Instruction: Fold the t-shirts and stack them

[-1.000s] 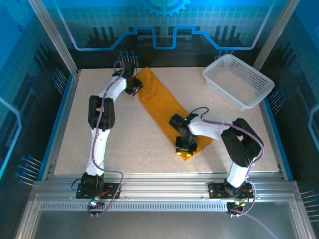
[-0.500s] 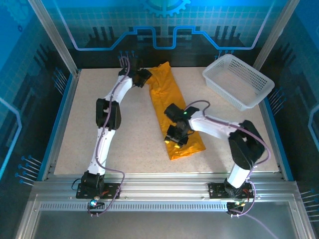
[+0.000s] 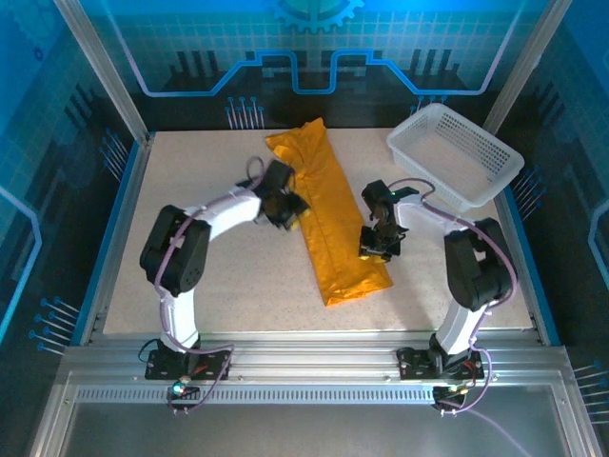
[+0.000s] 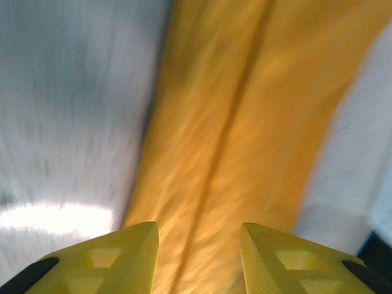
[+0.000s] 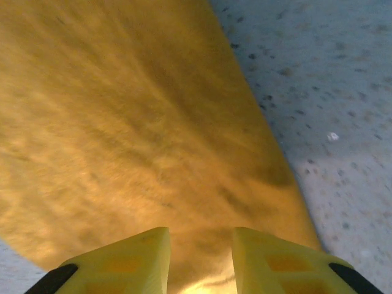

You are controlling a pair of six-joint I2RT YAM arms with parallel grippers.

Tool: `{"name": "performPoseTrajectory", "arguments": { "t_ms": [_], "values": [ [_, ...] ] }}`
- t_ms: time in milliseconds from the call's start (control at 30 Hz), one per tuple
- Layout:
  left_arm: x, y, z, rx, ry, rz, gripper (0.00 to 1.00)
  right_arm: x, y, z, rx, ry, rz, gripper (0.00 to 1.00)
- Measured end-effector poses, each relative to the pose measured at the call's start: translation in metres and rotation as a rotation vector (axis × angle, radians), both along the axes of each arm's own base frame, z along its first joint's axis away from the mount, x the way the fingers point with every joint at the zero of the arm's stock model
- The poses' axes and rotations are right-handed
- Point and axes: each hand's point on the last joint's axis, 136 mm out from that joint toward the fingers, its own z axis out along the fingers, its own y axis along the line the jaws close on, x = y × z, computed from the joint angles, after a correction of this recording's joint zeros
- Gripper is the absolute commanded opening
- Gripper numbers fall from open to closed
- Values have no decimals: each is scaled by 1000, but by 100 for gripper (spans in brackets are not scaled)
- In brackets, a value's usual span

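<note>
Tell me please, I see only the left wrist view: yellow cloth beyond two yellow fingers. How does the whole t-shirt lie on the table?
Observer: The t-shirt lies as one long folded strip, slanting from the far middle of the table toward the near right.
Operator: And where is the right tool?
Observer: The right tool is at the strip's right edge, beside its nearer half. The left tool is at the opposite edge, farther back.
Operator: Is a basket somewhere?
Observer: Yes, a white mesh basket stands at the far right corner, apart from the shirt.
</note>
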Motion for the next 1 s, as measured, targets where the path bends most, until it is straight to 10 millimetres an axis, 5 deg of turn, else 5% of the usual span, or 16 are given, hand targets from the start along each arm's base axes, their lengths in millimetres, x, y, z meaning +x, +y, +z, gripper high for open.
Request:
{"name": "performPoseTrajectory", "arguments": {
  "t_ms": [67, 133, 300, 400, 667, 1000],
  "values": [
    [-31, -22, -21, 3, 76, -41, 40, -4, 0, -10, -12, 29, 31, 32],
    [-42, -36, -28, -12, 93, -50, 39, -7, 2, -18, -17, 44, 49, 31],
    [-49, -34, -38, -39, 111, -6, 36, -24, 16, -24, -23, 63, 104, 31],
    [-61, -15, -38, -40, 114, 23, 36, -37, 36, -23, -19, 70, 144, 32],
    [-93, 71, -39, -39, 139, 160, 44, -77, 94, -22, 65, 131, 151, 35],
    [-98, 87, -24, 41, 112, 84, 51, -85, 92, -9, 94, 122, 10, 44]
  ]
}}
